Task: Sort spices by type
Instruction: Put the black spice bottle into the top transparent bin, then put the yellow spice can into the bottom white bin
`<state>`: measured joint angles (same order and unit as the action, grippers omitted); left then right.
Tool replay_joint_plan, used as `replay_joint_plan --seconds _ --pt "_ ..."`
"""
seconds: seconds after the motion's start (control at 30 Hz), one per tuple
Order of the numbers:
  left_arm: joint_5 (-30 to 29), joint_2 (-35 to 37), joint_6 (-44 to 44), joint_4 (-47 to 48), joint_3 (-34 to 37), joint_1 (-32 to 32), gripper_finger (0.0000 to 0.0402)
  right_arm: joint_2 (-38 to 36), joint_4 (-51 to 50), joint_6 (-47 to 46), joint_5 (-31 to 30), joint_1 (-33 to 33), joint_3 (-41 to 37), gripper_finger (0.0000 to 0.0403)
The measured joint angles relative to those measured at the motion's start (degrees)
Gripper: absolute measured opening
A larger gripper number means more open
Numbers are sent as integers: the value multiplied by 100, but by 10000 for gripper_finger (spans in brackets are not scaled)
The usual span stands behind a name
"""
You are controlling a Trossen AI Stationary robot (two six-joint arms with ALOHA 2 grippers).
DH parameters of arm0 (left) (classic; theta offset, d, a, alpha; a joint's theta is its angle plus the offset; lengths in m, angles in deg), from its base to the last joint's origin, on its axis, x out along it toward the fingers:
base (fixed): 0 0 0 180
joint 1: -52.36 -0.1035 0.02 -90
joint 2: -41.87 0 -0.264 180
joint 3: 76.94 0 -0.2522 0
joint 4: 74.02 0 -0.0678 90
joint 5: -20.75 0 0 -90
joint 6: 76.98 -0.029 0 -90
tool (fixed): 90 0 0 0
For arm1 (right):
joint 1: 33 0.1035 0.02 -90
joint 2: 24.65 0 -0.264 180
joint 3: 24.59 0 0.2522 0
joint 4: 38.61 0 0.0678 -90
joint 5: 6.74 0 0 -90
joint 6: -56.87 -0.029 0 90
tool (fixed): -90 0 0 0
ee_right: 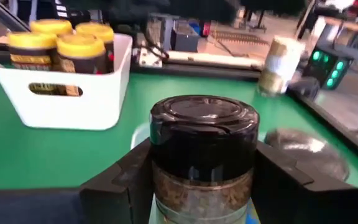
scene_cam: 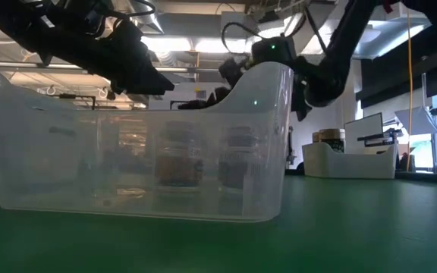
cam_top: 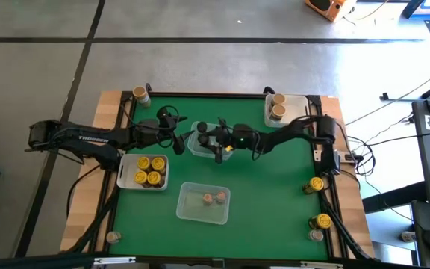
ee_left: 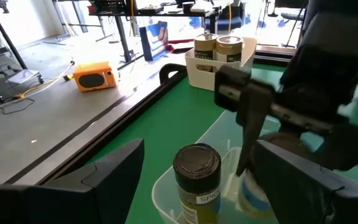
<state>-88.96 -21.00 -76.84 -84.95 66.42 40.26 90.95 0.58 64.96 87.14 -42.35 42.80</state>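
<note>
A black-lidded spice jar (ee_right: 204,143) stands upright between the fingers of my right gripper (cam_top: 219,148), which is shut on it over a clear tub (cam_top: 197,149) at the table's middle. In the same tub stands a second dark-lidded jar (ee_left: 196,169). My left gripper (cam_top: 176,142) hangs open just left of the tub, touching nothing. In the left wrist view the right gripper's fingers (ee_left: 248,134) hide most of the held jar. My right gripper pinches the black-lidded jar between its two fingers, on opposite sides of its body (ee_right: 164,186) just below the lid. The fingers come nearly level from the table's right side. The jar stays upright. Whether its base rests in the tub I cannot tell.
A white tray (cam_top: 128,179) with yellow-lidded jars sits left of centre, another tray (cam_top: 299,100) with tan-lidded jars far right. A second clear tub (cam_top: 191,212) near the front holds two pinkish-lidded jars. Loose jars stand at the right edge (cam_top: 316,184) and far left corner (cam_top: 140,94).
</note>
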Motion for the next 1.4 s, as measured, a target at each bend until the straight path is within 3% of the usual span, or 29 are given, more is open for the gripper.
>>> replay_joint_plan --seconds 0.33,0.6,0.73,1.0,1.13,1.4 --pt "-1 0 7 0 0 0 301 465 340 -214 66 0 93 203" --pt "0 0 7 3 0 0 301 473 107 -165 61 0 173 304" --pt "-1 0 7 4 0 0 301 389 -192 -56 -173 0 170 330" --pt "-1 0 7 4 0 0 301 -337 -1357 314 -241 2 170 330" --pt "-1 0 7 4 0 0 301 -1059 -2460 919 -9 0 168 331" --pt "-1 0 -8 6 0 0 301 -2696 -4032 1025 -136 -4 173 330"
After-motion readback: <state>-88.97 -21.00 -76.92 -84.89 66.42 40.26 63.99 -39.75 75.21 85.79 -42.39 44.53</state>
